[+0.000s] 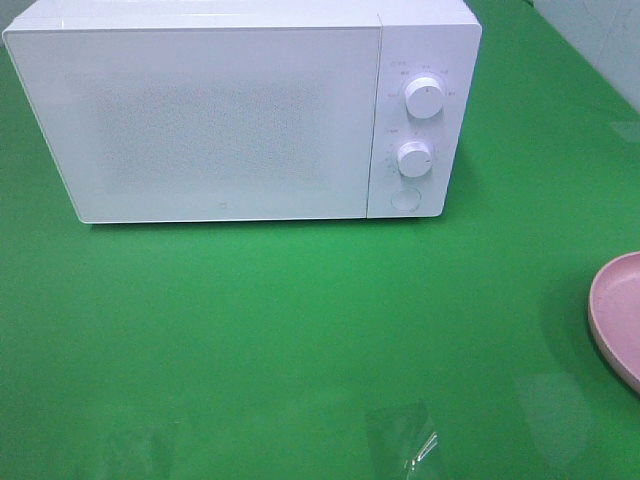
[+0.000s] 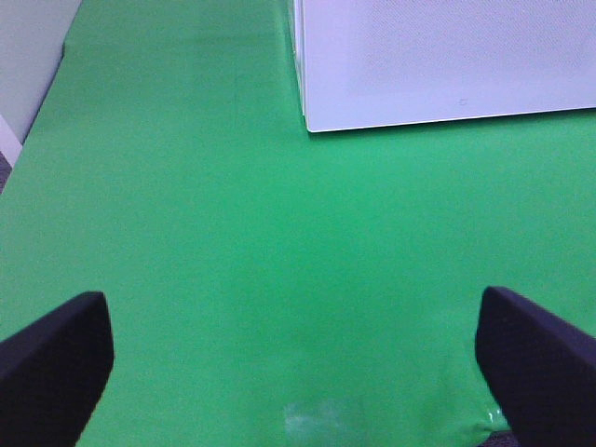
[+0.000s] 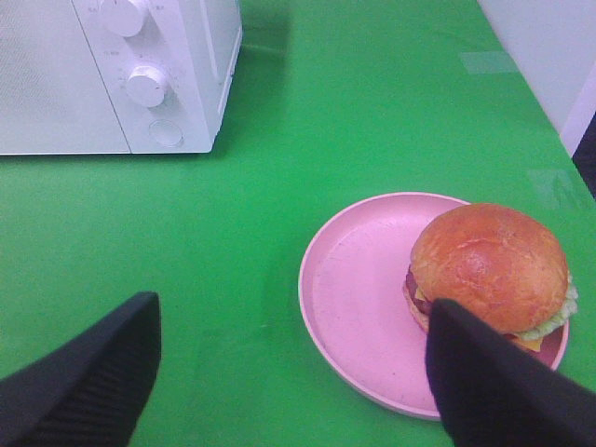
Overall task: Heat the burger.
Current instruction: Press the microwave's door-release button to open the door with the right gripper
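The burger (image 3: 489,270) sits on the plate (image 3: 358,298), off-centre toward the rim away from the microwave (image 1: 200,120). In the high view only the plate's edge shows, at about 4 o'clock on the desk (image 1: 300,350), while the microwave stands at 11 o'clock with its door shut. The right claw (image 3: 293,358) is spread wide near the plate and grips nothing. One of its fingers (image 3: 503,382) overlaps the burger in the wrist view, and contact cannot be judged. The left claw (image 2: 296,363) is also spread and empty over bare desk. By these signs the task has barely started. Opening the door, loading the burger, closing up and turning a knob (image 1: 425,97) all seem to remain.
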`<action>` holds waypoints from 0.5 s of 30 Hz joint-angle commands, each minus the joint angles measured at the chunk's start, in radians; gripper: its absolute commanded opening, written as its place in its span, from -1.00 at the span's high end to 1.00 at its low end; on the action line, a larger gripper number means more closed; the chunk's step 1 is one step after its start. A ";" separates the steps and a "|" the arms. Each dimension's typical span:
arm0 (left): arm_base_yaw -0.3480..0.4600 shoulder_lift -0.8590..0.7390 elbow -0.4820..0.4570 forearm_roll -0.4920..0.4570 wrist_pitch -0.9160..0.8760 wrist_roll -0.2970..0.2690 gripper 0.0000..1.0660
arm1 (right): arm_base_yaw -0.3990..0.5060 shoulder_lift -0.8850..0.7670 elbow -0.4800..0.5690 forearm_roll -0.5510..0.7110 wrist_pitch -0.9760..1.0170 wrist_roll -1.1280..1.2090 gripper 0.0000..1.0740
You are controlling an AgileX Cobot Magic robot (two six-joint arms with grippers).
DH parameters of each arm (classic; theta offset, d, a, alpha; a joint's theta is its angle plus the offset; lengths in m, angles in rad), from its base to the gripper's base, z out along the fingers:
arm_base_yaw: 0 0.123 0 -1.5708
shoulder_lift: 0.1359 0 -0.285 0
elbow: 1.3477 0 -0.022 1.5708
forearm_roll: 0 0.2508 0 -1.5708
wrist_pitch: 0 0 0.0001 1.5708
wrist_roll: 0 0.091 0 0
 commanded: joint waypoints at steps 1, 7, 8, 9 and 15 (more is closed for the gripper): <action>-0.001 -0.017 0.003 0.001 -0.018 0.000 -0.83 | -0.005 -0.027 0.001 -0.002 -0.010 -0.008 -0.40; -0.001 -0.017 0.003 0.001 -0.018 0.000 -0.83 | -0.005 -0.027 -0.019 -0.002 -0.040 -0.009 -0.40; -0.001 -0.017 0.003 0.001 -0.018 0.000 -0.83 | -0.005 -0.027 -0.034 0.006 -0.114 -0.007 -0.40; -0.001 -0.017 0.003 0.001 -0.018 0.000 -0.83 | -0.005 -0.027 -0.034 0.006 -0.114 -0.007 -0.40; -0.001 -0.017 0.003 0.001 -0.018 0.000 -0.83 | -0.005 0.008 -0.041 0.017 -0.413 -0.008 -0.40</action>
